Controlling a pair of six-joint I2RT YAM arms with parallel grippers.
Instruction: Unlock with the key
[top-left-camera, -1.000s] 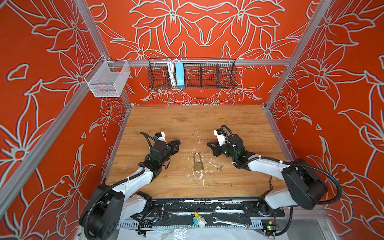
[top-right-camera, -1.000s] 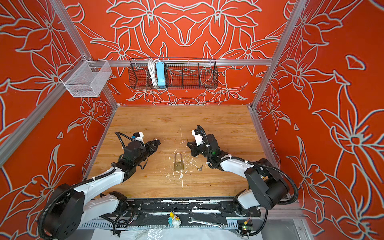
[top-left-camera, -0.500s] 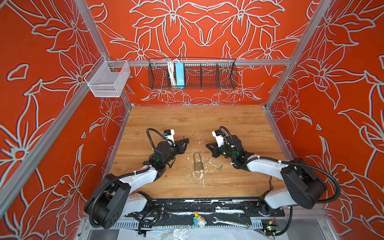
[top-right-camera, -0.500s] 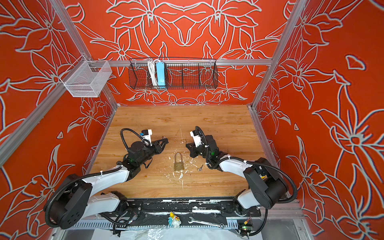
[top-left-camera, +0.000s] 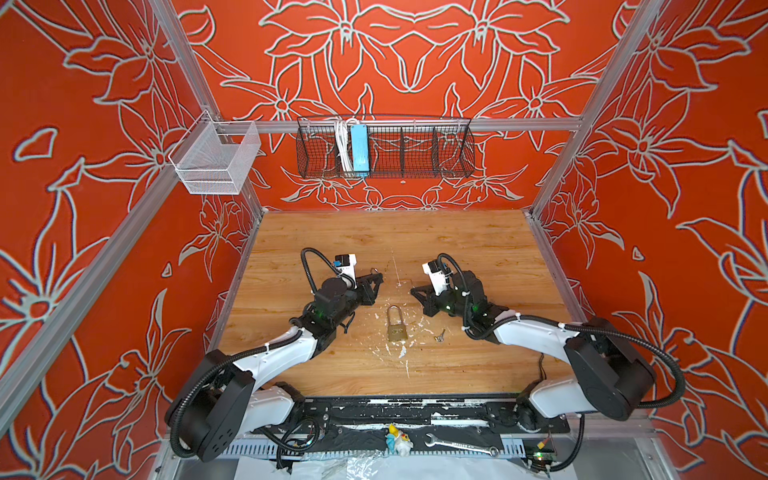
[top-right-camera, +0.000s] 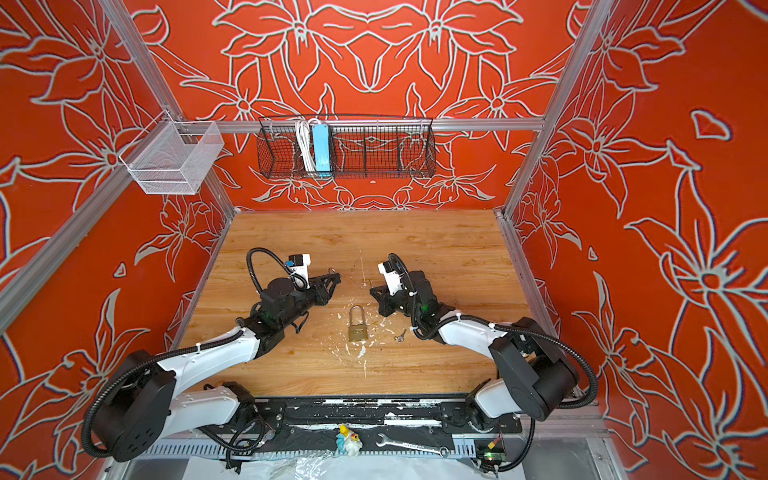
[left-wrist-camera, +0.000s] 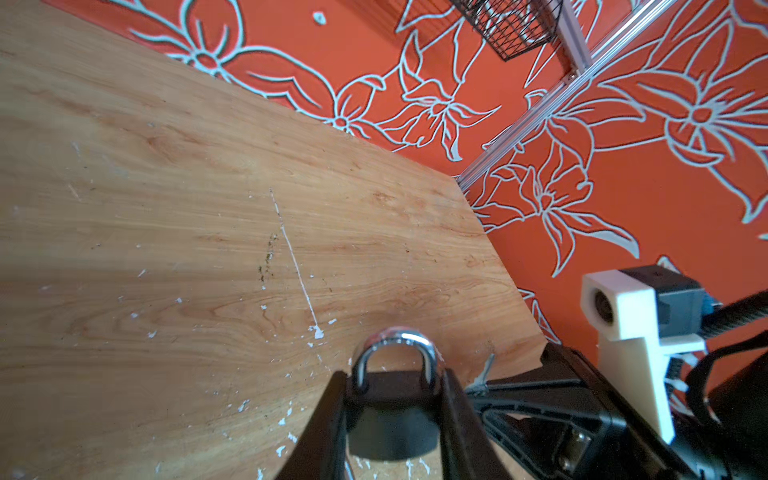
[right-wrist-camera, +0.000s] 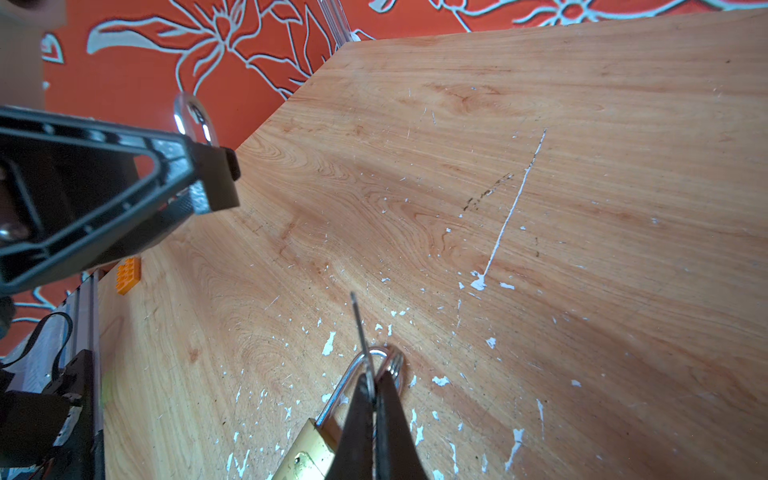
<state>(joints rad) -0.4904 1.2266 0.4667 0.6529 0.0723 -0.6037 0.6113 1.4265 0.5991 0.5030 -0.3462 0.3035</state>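
Observation:
My left gripper (top-left-camera: 374, 282) (left-wrist-camera: 392, 382) is shut on a small padlock (left-wrist-camera: 392, 411), held above the wooden table. Its silver shackle (left-wrist-camera: 392, 349) (right-wrist-camera: 195, 120) sticks out past the fingertips. My right gripper (top-left-camera: 415, 291) (right-wrist-camera: 374, 378) is shut on a thin silver key (right-wrist-camera: 359, 328) (left-wrist-camera: 484, 370) on a ring. The key's blade points toward the held padlock, with a gap between them. Below and between the two grippers, a second brass padlock (top-left-camera: 397, 326) (top-right-camera: 358, 328) lies flat on the table. A loose small key (top-left-camera: 439, 336) lies to its right.
White paint flecks dot the table (top-left-camera: 395, 232) around the brass padlock. A small orange block (right-wrist-camera: 129, 270) sits at the table's left edge. A black wire basket (top-left-camera: 384, 145) and a white mesh basket (top-left-camera: 216, 162) hang on the walls. A wrench (top-left-camera: 461, 442) lies on the front rail.
My left arm has carried the padlock right, toward the table's middle and the right gripper. The right gripper has barely shifted. Both grips are unchanged.

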